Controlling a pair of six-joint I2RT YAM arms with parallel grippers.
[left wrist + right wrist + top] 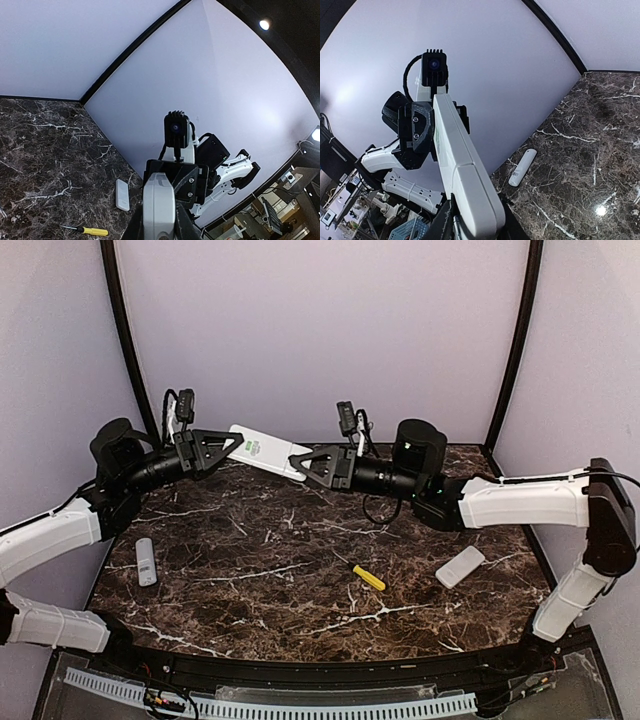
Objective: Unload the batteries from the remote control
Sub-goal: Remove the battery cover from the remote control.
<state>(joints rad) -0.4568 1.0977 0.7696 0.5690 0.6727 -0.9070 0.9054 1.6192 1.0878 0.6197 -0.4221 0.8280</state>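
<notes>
Aloft, the left pincer clamps one end of a long white plastic remote control; the right pincer flanks the other end, its grip impossible to judge. Both hang above a dark marbled tabletop.

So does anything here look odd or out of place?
Only one thing: a white remote hangs tilted in mid-air at the back, gripped at one end by the left pincer, with the right pincer flanking the other. A left remote, a right remote and a yellow screwdriver lie flat on the table. Nothing looks spilled or broken.
</notes>
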